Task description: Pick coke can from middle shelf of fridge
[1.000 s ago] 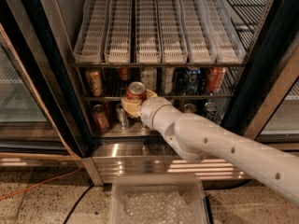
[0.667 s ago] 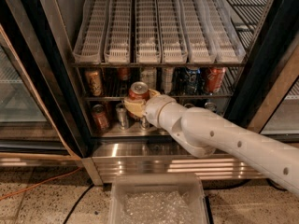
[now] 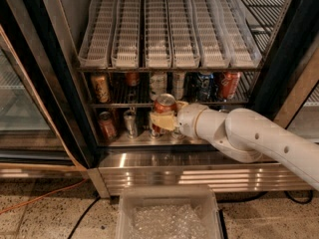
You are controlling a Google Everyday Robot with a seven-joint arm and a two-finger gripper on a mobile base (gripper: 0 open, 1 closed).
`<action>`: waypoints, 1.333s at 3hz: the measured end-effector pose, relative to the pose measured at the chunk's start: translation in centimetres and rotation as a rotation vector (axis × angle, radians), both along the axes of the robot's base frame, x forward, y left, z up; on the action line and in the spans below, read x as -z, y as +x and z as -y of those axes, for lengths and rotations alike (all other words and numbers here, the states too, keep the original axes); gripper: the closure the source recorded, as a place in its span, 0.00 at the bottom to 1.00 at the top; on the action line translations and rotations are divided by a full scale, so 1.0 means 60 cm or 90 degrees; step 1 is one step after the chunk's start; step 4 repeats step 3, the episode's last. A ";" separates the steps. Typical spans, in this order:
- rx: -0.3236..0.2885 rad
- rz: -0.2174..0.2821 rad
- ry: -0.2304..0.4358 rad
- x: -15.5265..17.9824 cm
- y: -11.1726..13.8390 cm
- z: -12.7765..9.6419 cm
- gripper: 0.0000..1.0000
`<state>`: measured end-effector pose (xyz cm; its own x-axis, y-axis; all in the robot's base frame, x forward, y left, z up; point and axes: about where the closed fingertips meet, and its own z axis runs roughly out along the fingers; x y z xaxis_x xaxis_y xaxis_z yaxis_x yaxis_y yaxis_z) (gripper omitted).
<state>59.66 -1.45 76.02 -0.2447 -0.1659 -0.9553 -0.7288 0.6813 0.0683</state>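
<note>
coke can (image 3: pixel 165 103) half hidden in jaws, arm (image 3: pixel 259 138) cropped right

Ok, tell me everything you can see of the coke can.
The coke can is small and red with a silver top rim, metal by its look. It is held about upright just in front of the middle shelf. The tan hand is closed around its lower body, hiding that part; nothing else visibly touches it.

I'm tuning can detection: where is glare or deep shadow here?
Camera view: glare streaks across the base of the fridge; the back of the middle shelf lies in shadow; the coke can, gripped by the gripper before that shelf, catches light.
</note>
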 end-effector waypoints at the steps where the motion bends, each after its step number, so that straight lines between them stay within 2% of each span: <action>1: -0.084 -0.018 0.011 0.007 -0.051 -0.003 1.00; 2: -0.132 -0.029 0.019 0.006 -0.079 -0.024 1.00; 4: -0.132 -0.029 0.019 0.006 -0.079 -0.024 1.00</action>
